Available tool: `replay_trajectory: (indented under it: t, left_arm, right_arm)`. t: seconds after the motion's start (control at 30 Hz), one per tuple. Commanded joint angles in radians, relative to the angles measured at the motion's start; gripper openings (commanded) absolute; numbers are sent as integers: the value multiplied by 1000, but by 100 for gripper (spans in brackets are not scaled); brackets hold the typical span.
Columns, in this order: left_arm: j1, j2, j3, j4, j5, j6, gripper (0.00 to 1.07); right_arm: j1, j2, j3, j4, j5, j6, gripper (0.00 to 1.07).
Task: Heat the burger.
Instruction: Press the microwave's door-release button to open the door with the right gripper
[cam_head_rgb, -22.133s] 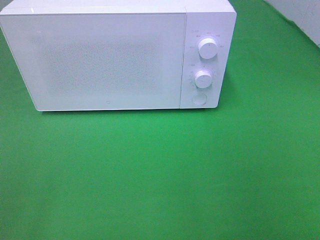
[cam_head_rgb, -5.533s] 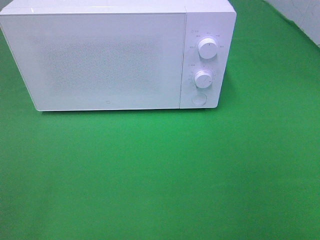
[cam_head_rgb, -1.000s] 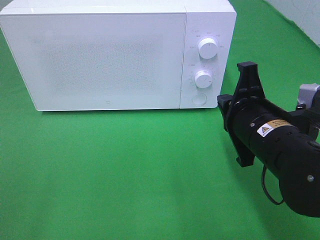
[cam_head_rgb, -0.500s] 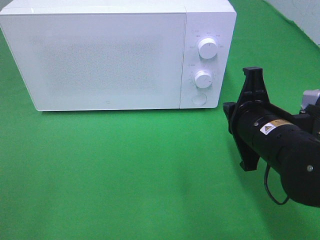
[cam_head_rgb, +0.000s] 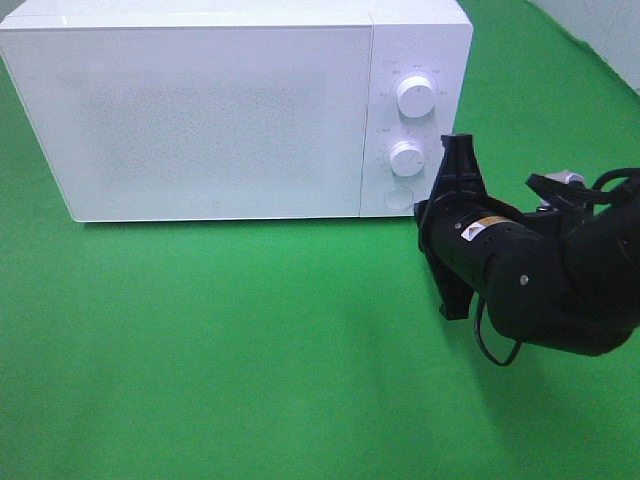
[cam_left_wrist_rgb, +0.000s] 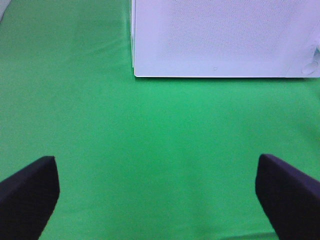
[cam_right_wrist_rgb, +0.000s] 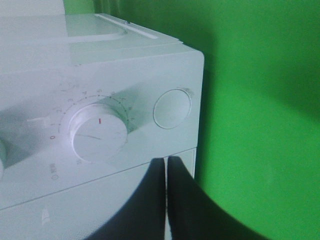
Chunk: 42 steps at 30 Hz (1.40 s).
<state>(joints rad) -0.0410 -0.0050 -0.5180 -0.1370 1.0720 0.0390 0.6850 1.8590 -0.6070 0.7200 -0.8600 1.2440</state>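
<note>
The burger is out of view. The white microwave (cam_head_rgb: 200, 120) stands at the back of the green cloth with its door closed. My right arm (cam_head_rgb: 520, 270) reaches in from the right, and its wrist sits just in front of the control panel's lower right corner. In the right wrist view my right gripper (cam_right_wrist_rgb: 166, 161) is shut with nothing in it. Its tips are close to the panel, between the lower dial (cam_right_wrist_rgb: 98, 134) and the round button (cam_right_wrist_rgb: 172, 108). My left gripper (cam_left_wrist_rgb: 156, 165) hangs open over bare cloth in front of the microwave (cam_left_wrist_rgb: 220, 35).
The control panel carries an upper dial (cam_head_rgb: 416, 96), a lower dial (cam_head_rgb: 407, 158) and a round button (cam_head_rgb: 398, 198). Green cloth (cam_head_rgb: 250, 350) covers the table. A pale wall edge (cam_head_rgb: 600, 30) shows at the far right corner.
My right arm has moved left and closer to the microwave's control panel, its wrist now overlapping the panel's right edge. The microwave door stays closed.
</note>
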Motion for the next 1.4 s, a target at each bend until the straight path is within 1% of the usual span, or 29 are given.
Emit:
replay_trajectory:
  t: [0.03,0.13,0.4,0.67,0.87,1.1,1.4]
  left_arm:
    - [1,-6,5,-2,-5,2,100]
    - [1,-6,5,-2,-5,2,100]
    - [1,-6,5,-2,-5,2,100]
    - [1,-6,5,-2,-5,2,100]
    - [1,-6,5,-2,-5,2,100]
    - [1,-6,5,-2,-5,2,100]
    - [1,-6,5,-2,-5,2,100]
  right_arm:
    - [-20,55,-61,-18,13,15,0]
    - [-20,76,-86,-13,20,15,0]
    - [-66,149,-176,-3,43,15,0]
    - [-90,207,-239,-2,63,26,0]
    - [-90,232,-264,2,64,55,0]
    - [-101,272,-298,39,58,56,0]
    - [-101,273,-329,45,9,60,0]
